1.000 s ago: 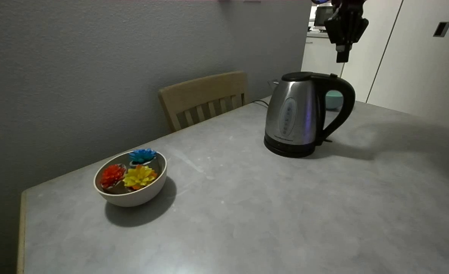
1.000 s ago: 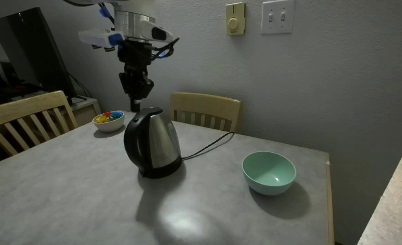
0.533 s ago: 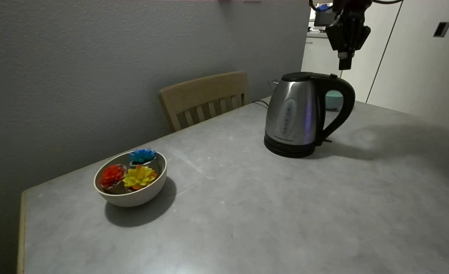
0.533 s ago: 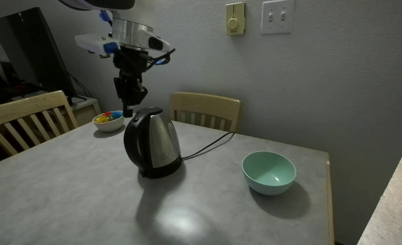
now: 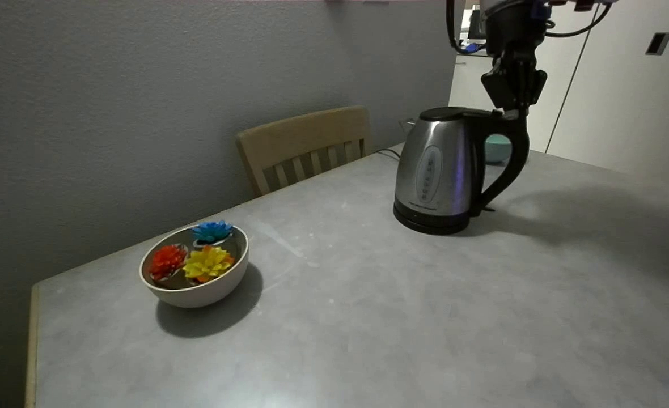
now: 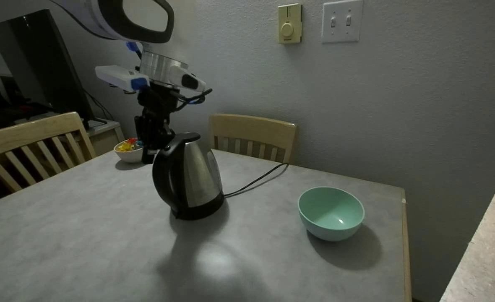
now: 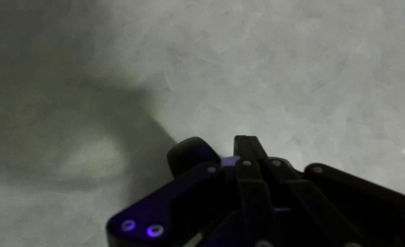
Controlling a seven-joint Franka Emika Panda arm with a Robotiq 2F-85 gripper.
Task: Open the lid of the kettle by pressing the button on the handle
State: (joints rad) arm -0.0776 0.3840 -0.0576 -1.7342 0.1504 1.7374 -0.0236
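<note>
Claw (image 7: 247,141) closed beside the handle (image 6: 160,175) — kettle (image 5: 449,175) upright, lid (image 5: 442,114) down.

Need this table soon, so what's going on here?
A robot arm is at work on the kettle, apparently to press the button on its handle and open the lid. The arm's hand, closed and empty, is beside the handle's upper bend; whether it touches, I can't tell. The lid is shut, so that step seems not yet done, and the kettle stands upright on the table.

Handle (image 5: 519,157), seemingly part-hidden behind end effector (image 5: 519,122).
</note>
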